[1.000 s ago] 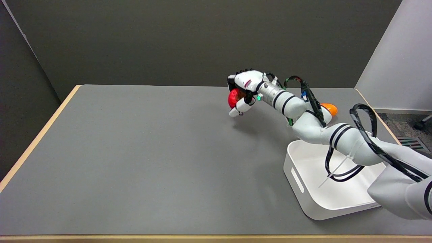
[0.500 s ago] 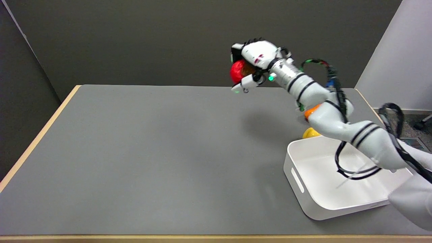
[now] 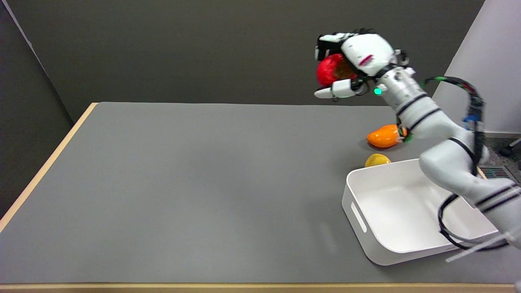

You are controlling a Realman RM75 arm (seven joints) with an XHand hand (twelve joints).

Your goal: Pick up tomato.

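Right robot hand [image 3: 350, 61] curls round a glossy, round red tomato [image 3: 328, 69]; held aloft.

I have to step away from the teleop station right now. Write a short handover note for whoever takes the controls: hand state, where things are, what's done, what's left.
Right robot hand: holds the tomato, raised well above the table's far right side.
Tomato: red, in the fingers' grasp, clear of the table.
Other things: an orange item and a yellow item lie on the table just beyond the white bin; nothing shows in the bin except the arm's cable hanging over it.
Done: the tomato is picked up.
Left: nothing for the pick itself; keep the grasp steady.
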